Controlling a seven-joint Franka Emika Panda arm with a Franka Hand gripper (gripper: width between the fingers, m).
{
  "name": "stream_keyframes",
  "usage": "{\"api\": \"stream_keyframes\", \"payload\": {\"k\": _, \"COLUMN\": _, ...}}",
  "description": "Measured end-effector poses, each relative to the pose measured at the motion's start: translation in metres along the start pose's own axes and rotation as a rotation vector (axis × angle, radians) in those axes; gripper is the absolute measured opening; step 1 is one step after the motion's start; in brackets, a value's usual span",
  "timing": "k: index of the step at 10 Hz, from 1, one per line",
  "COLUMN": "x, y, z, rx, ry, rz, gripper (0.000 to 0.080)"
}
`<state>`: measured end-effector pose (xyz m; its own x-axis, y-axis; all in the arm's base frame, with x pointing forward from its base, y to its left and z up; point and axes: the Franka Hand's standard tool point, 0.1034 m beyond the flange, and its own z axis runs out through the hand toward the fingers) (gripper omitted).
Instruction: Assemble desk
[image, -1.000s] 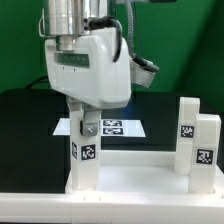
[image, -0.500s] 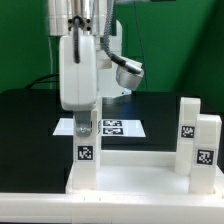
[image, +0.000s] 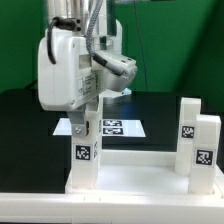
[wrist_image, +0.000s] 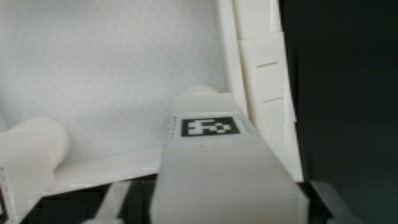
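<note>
The white desk tabletop (image: 140, 182) lies flat with its raised rim up. One white square leg (image: 84, 152) stands upright at its corner on the exterior view's left, a tag on its face. My gripper (image: 85, 126) comes straight down and is shut on the top of this leg. Two more legs (image: 188, 125) (image: 206, 150) stand on the tabletop at the exterior view's right. In the wrist view the held leg (wrist_image: 217, 150) fills the middle between my jaws (wrist_image: 222, 205), over the tabletop (wrist_image: 107, 70). Another leg (wrist_image: 32, 150) shows beside it.
The marker board (image: 118, 127) lies on the black table behind the held leg. A green wall closes the back. The black table surface (image: 25, 120) lies behind the tabletop.
My wrist has turned about the upright axis, so the hand's body now faces a different way. The leg stays at the same corner, still held.
</note>
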<state>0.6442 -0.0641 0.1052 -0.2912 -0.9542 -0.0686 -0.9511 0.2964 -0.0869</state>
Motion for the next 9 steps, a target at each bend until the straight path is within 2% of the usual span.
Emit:
{"api": "stream_keyframes", "payload": {"k": 2, "x": 0.0, "y": 0.0002, "z": 0.0004, "rx": -0.001, "ry": 0.0, "rz": -0.062, "gripper": 0.0536}}
{"api": "stream_keyframes", "payload": {"k": 3, "x": -0.0001, "y": 0.0004, "z": 0.0004, "rx": -0.002, "ry": 0.0, "rz": -0.096, "gripper": 0.0536}}
{"api": "stream_keyframes", "payload": {"k": 4, "x": -0.0001, "y": 0.0004, "z": 0.0004, "rx": -0.003, "ry": 0.005, "rz": -0.192, "gripper": 0.0626}}
{"api": "stream_keyframes", "payload": {"k": 9, "x": -0.0067, "y": -0.0017, "z": -0.0027, "rx": -0.014, "ry": 0.02, "rz": -0.685, "gripper": 0.0649}}
